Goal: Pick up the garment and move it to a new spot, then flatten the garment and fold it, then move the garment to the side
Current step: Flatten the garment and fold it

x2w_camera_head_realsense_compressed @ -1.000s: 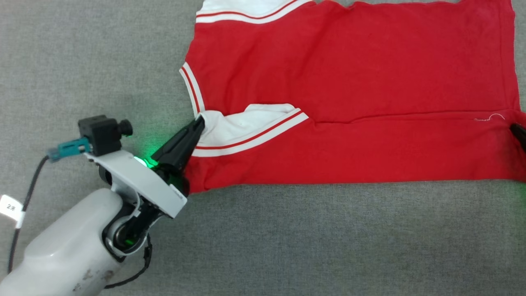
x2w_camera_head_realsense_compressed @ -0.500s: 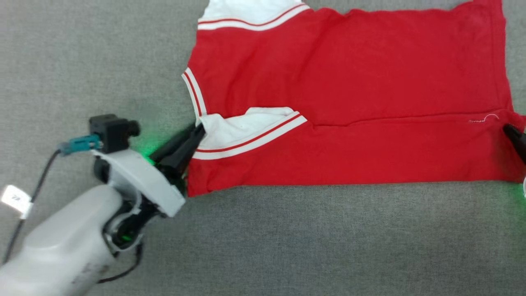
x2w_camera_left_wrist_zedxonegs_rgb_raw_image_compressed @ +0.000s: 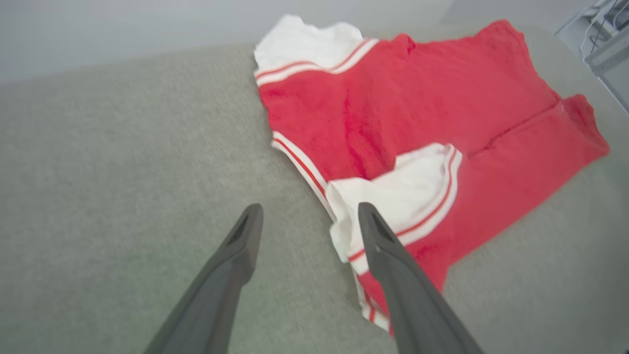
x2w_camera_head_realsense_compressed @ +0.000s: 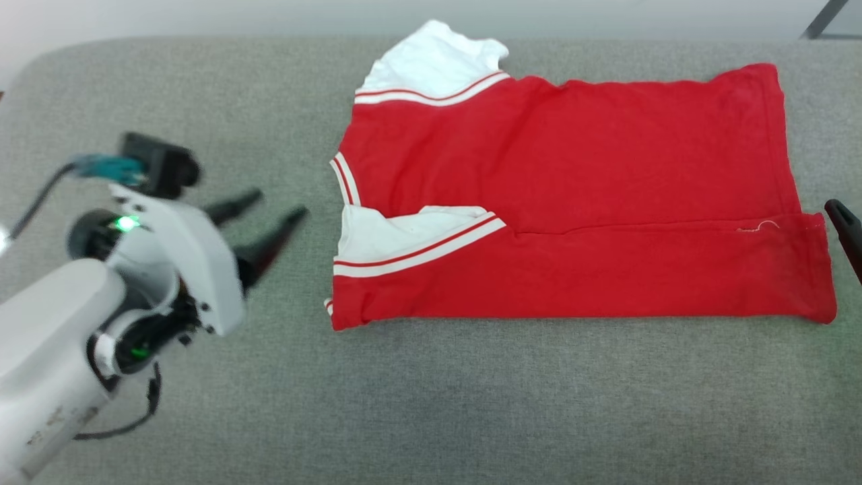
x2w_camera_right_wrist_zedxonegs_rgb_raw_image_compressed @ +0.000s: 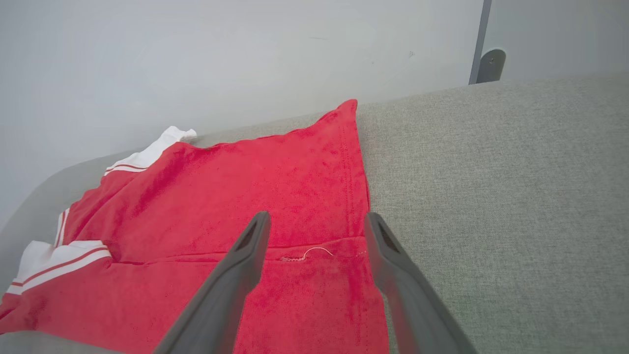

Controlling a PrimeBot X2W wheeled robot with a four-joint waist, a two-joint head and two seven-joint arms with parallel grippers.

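Note:
The garment (x2w_camera_head_realsense_compressed: 572,168) is a red shirt with white, red-striped sleeves, lying flat on the grey cloth surface (x2w_camera_head_realsense_compressed: 471,404). Its near edge is folded up over the body, with one white sleeve (x2w_camera_head_realsense_compressed: 404,236) on top. My left gripper (x2w_camera_head_realsense_compressed: 279,204) stands open a short way left of the collar side and touches nothing. The left wrist view has the garment (x2w_camera_left_wrist_zedxonegs_rgb_raw_image_compressed: 442,98) just ahead and right of the open left gripper (x2w_camera_left_wrist_zedxonegs_rgb_raw_image_compressed: 308,209). One finger (x2w_camera_head_realsense_compressed: 845,225) of my right gripper shows beside the hem corner. In the right wrist view the right gripper (x2w_camera_right_wrist_zedxonegs_rgb_raw_image_compressed: 315,219) is open above the folded hem of the garment (x2w_camera_right_wrist_zedxonegs_rgb_raw_image_compressed: 245,196), holding nothing.
The grey surface (x2w_camera_right_wrist_zedxonegs_rgb_raw_image_compressed: 516,196) reaches a pale wall at its far edge. A dark leg (x2w_camera_head_realsense_compressed: 818,20) stands at the far right, and a metal post (x2w_camera_right_wrist_zedxonegs_rgb_raw_image_compressed: 484,64) rises behind the surface. Bare cloth lies left of, right of and in front of the garment.
Both grippers have opened and let go of the garment's folded edge. The left gripper has drawn back to the left. The head camera has tilted, so the whole scene sits lower in the picture.

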